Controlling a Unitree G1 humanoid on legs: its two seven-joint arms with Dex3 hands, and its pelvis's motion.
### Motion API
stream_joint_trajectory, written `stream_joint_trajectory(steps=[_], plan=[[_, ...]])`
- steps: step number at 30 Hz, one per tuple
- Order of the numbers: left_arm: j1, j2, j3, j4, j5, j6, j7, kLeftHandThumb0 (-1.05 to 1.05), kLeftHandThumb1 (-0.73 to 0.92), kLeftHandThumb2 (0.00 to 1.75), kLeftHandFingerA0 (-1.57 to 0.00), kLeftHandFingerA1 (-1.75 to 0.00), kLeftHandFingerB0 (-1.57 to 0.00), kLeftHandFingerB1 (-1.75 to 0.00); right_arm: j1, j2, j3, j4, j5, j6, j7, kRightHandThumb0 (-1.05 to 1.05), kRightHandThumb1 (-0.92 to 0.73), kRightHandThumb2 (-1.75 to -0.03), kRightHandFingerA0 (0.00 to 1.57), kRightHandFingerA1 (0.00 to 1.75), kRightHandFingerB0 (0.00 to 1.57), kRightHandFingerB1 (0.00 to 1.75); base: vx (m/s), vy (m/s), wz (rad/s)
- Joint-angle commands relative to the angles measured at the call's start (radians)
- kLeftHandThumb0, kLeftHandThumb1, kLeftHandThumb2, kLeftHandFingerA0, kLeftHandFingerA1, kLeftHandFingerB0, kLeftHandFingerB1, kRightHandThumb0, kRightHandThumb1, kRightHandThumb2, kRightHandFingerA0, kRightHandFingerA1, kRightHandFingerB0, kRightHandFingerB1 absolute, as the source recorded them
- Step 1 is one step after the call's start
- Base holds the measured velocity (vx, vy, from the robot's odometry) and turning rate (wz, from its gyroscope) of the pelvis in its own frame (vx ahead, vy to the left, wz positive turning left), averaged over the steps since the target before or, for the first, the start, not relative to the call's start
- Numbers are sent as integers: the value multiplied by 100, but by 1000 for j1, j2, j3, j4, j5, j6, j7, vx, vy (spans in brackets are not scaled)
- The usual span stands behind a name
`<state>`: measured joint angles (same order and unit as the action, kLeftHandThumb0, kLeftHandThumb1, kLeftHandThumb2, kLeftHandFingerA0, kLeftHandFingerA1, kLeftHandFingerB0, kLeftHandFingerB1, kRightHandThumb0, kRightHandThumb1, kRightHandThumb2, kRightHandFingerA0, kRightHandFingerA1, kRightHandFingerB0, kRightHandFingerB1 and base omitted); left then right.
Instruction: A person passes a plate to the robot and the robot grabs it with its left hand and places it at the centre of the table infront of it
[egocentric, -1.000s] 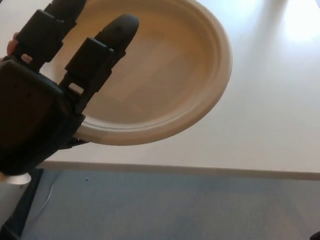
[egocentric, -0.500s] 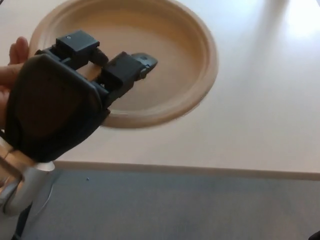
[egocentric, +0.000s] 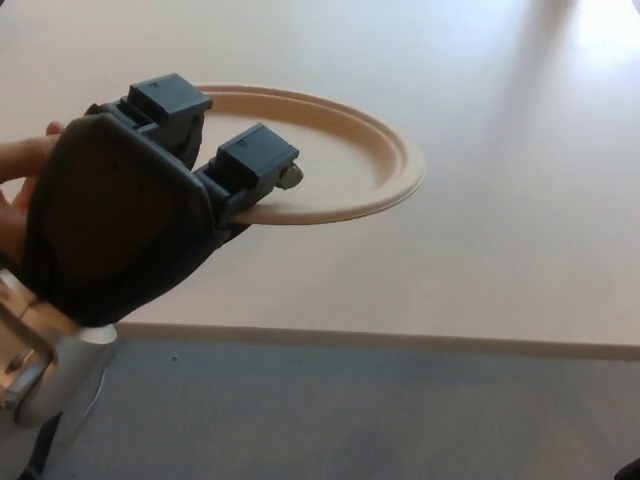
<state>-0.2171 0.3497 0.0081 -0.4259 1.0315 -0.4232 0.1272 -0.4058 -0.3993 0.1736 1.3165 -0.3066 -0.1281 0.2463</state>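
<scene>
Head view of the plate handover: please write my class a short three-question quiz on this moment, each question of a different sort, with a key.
1. True or false: the plate lies flat on the table.
2. Which robot hand grips the plate? A) the left B) the right C) neither
3. Fill in: at the left edge of the picture, behind the left robot hand, a person's ______ shows.

Key
1. False: the plate is held above the table, seen nearly edge-on.
2. A: the left robot hand's fingers are closed over the rim; only a dark bit of the right robot hand is in view, at the bottom right corner.
3. hand
</scene>
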Motion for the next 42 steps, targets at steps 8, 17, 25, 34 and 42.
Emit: stream_joint_trajectory(steps=[8,17,25,34,42], plan=[[-75,26,-22,57,-27,13,37,-25,64,61,-86,-167,-68,-98,-30,-19,-21,-1,7,4,25,-69,-81,-64,61,64,45,50,0,0,0],[-185,35,-63,240,4,30,85,-23,54,59,-95,-155,-82,-81,-42,-18,-15,2,-9,3,18,-72,-81,-65,64,64,47,50,0,0,0],[-322,22,-146,487,12,56,141,-21,60,60,-93,-148,-86,-56,-41,-18,-27,6,2,8,23,-74,-79,-64,64,63,46,50,0,0,0],[-532,-31,-319,877,80,114,227,-25,59,60,-91,-149,-86,-52,-47,-19,-16,5,-11,6,22,-73,-80,-65,65,65,48,51,0,0,0],[-670,-134,-487,1186,80,164,212,-43,51,74,-102,-134,-74,-58,-52,-13,-12,2,-7,2,25,-72,-81,-64,65,67,49,53,0,0,0]])
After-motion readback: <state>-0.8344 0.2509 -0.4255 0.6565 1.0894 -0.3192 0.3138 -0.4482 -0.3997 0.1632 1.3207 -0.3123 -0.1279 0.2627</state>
